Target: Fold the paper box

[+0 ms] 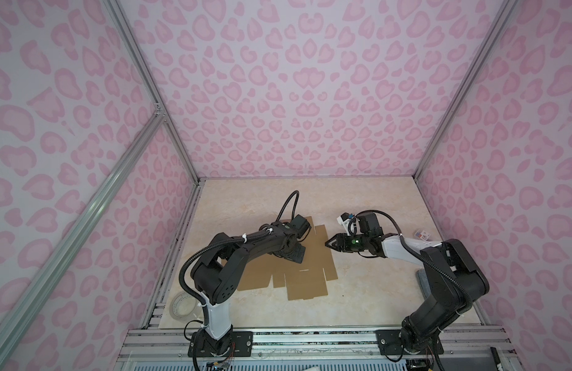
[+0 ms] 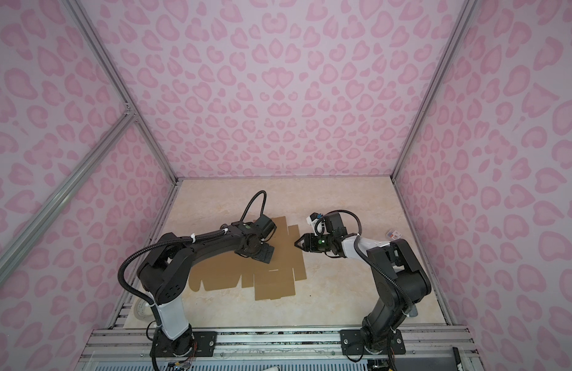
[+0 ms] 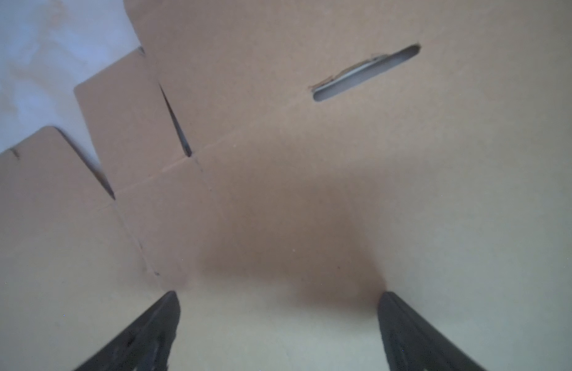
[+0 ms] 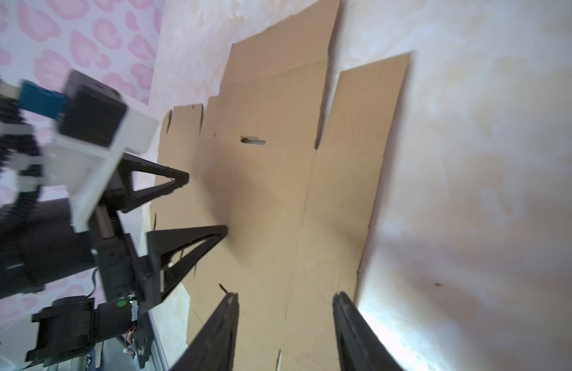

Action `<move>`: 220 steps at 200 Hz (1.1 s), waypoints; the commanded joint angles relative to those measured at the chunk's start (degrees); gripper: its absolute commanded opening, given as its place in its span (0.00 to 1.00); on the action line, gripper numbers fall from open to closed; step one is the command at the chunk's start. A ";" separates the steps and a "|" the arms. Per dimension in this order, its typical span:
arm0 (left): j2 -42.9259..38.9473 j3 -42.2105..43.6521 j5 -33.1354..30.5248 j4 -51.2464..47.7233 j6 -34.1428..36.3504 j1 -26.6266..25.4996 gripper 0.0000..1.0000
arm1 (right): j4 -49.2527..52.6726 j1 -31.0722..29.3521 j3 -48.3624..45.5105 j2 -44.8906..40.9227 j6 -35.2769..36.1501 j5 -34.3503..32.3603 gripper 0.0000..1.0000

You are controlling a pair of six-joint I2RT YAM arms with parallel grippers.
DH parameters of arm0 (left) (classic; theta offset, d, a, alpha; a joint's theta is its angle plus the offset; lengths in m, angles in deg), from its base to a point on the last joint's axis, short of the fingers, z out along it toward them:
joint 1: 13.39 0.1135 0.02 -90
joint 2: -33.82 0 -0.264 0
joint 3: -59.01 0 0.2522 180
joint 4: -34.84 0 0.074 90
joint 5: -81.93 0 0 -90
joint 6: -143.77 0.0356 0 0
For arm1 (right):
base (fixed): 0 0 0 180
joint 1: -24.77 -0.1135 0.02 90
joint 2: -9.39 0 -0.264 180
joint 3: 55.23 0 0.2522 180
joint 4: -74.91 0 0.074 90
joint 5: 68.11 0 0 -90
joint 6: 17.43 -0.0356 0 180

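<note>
Mid-frame, the paper box (image 1: pixel 313 269) lies flat — likely light, stiff. Left gripper (image 1: pixel 294 253) and right gripper (image 1: pixel 327 243) gape, empty; I'd pinch a flap's edge.

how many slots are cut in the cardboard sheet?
1 visible: a narrow slot in the cardboard sheet, on the near side of the open left gripper. The left arm hides part of the sheet, so more may exist.

Top views look down; wrist cameras sit near the paper box (image 3: pixel 278 192).
</note>
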 commanded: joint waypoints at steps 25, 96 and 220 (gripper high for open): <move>-8.33 2.66 -3.20 0.24 -1.55 -0.03 1.00 | 5.27 -0.79 1.75 2.78 3.22 -5.53 0.56; -7.03 8.78 -5.02 0.87 -4.49 -0.02 1.00 | 3.73 -1.34 2.23 5.37 2.72 -4.60 0.55; -2.42 11.14 -2.14 5.00 -5.85 0.00 1.00 | -12.94 -1.17 -3.35 4.56 -9.51 7.90 0.47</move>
